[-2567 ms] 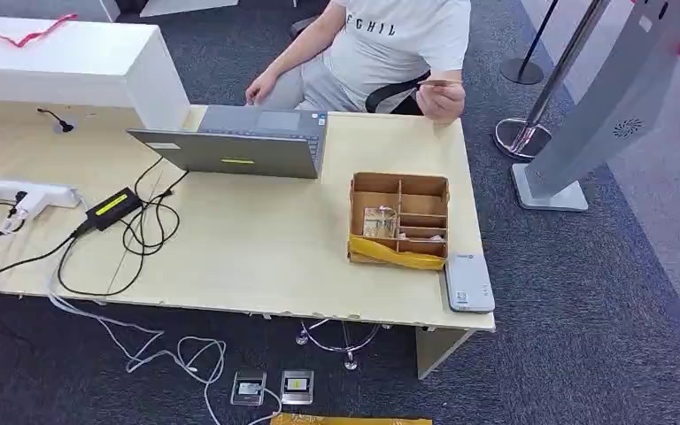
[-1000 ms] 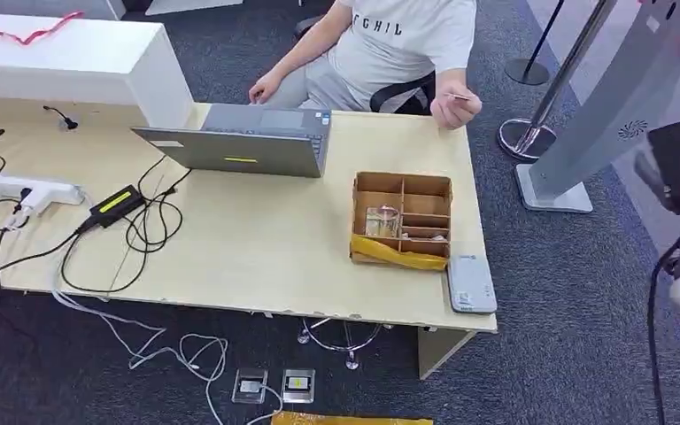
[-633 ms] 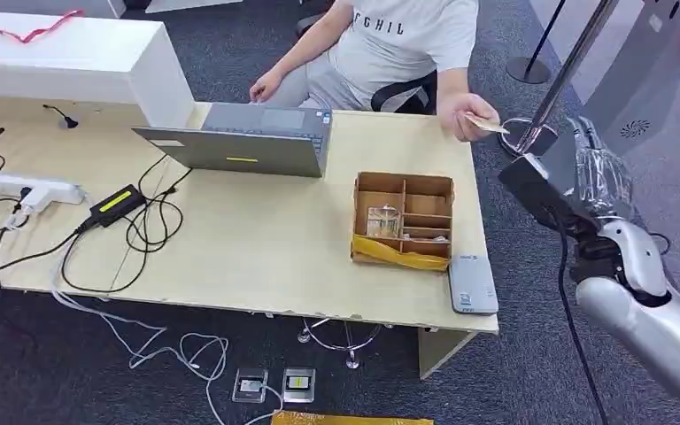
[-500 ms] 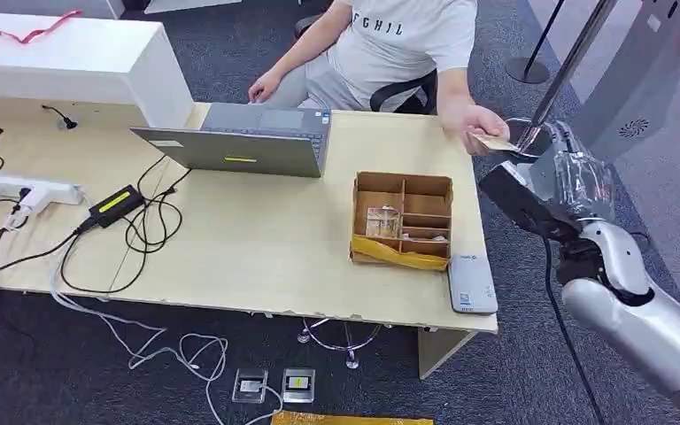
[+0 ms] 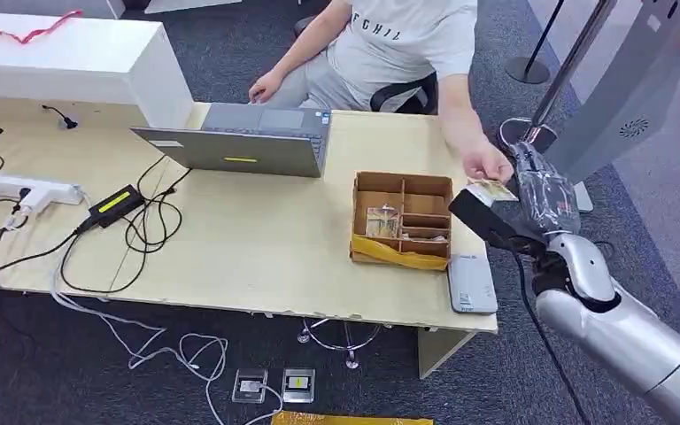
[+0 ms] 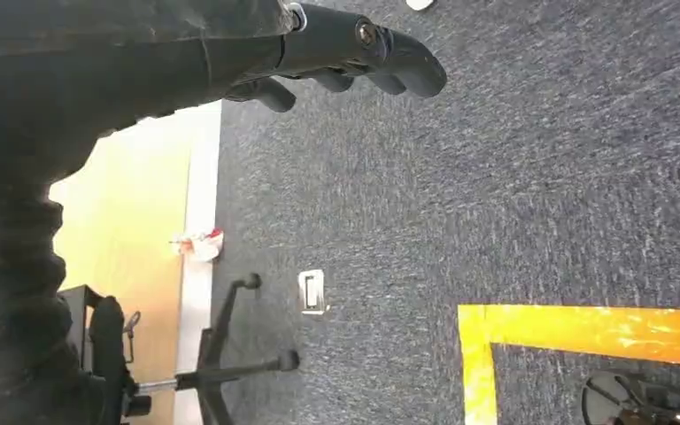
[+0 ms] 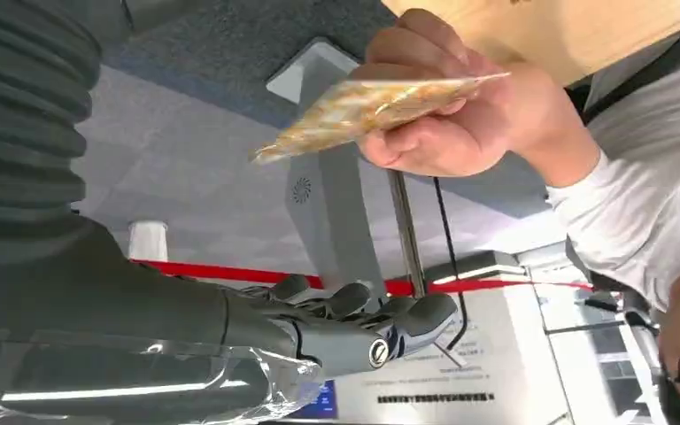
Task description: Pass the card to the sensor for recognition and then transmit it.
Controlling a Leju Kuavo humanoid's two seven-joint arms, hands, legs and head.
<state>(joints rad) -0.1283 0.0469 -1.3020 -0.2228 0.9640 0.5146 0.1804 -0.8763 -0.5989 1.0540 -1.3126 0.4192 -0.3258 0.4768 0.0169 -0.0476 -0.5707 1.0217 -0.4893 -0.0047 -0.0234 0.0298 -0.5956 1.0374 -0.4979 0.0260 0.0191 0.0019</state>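
We've got the desk (image 5: 257, 257) with a laptop (image 5: 243, 142) at about 11 o'clock and a cardboard box (image 5: 401, 220) near the right edge. Our right hand (image 5: 540, 190) is raised off the desk's right side at 3 o'clock, fingers apart, grasping nothing. A person's hand (image 7: 447, 115) pinches the card (image 7: 367, 111) just beside it, apart from our fingers (image 7: 363, 323). The reader (image 5: 471, 283) sits at the box's 5 o'clock. Left hand (image 6: 336, 49) hangs over carpet, fingers extended, nothing in it.
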